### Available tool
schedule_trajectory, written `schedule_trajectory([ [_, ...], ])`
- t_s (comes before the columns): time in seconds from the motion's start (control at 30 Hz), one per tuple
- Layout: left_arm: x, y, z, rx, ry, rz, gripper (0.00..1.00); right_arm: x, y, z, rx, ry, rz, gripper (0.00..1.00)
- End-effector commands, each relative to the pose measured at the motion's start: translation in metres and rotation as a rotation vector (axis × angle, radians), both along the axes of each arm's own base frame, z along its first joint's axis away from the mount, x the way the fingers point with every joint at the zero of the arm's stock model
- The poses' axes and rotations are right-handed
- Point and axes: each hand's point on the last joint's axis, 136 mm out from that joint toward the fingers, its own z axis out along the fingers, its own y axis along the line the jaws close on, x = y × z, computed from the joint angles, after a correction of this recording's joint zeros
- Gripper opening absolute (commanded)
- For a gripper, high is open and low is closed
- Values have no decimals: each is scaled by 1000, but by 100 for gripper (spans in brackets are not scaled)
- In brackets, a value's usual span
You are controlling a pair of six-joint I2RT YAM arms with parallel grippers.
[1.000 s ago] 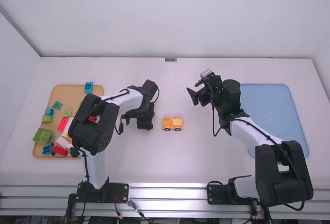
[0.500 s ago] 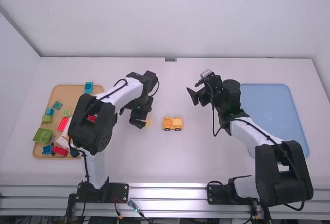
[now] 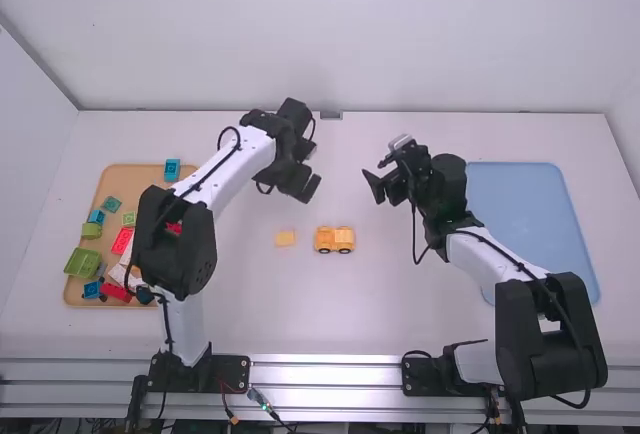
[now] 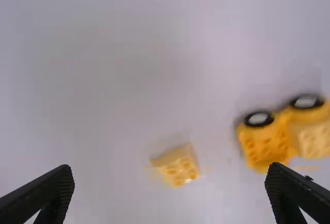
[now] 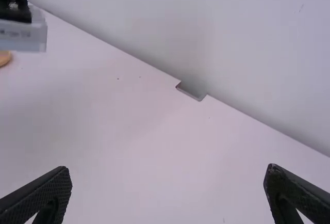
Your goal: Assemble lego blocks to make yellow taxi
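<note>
White table (image 3: 380, 324), with a blue tray (image 3: 530, 214) at right and a tan tray (image 3: 122, 176) of mixed toy blocks (image 3: 121, 241) at left. The left gripper (image 3: 312, 168) and right gripper (image 3: 372, 176) are above the table, each with fingers wide apart and empty. Mid-table sits a yellow toy car (image 3: 334, 240); just left, a small yellow block (image 3: 285, 239), apparently studs up, though blurred.
</note>
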Motion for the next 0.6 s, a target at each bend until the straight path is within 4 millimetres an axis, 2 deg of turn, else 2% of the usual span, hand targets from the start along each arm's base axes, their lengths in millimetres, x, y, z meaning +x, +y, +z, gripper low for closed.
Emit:
schedule_trajectory([
  [0.0,1,7,8,85,-39,-367,99,0,-6,7,8,-18,-13,98],
  [0.07,1,8,8,120,-47,-550,99,2,-9,7,11,-17,-23,98],
  [0.13,-4,-4,8,63,-53,-718,99,2,-12,7,11,-16,-27,99],
  [0.17,-4,-5,8,52,-54,-738,99,2,-12,7,11,-16,-27,98],
  [0.2,-14,-22,12,-73,-80,-942,99,3,-15,6,11,-13,-34,98],
  [0.23,-23,-30,17,-160,-100,-1066,99,3,-15,6,10,-9,-36,98],
  [0.33,-43,-35,28,-340,-151,-1275,99,2,-17,3,10,2,-36,98],
  [0.47,-54,-29,35,-534,-258,-1361,99,1,-16,0,8,18,-33,99],
  [0.57,-58,-16,27,-653,-351,-1344,99,1,-16,0,8,19,-33,99],
])
